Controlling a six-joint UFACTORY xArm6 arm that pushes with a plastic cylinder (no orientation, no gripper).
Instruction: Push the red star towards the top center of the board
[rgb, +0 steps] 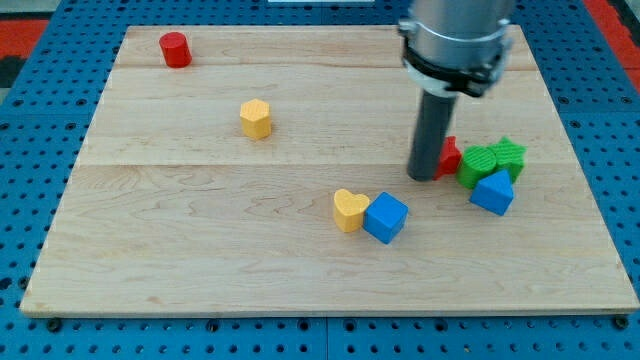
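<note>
The red star (449, 155) lies at the view's right, mostly hidden behind my rod. My tip (423, 176) rests on the board touching the star's left side. Right of the star sit two green blocks (480, 165) (509, 154) pressed together, and a blue block (492, 192) just below them.
A red cylinder (175, 49) stands at the view's top left. A yellow hexagonal block (256, 118) lies left of centre. A yellow heart (349, 210) and a blue cube (386, 217) touch each other near the bottom centre. The wooden board (200, 250) sits on a blue pegboard.
</note>
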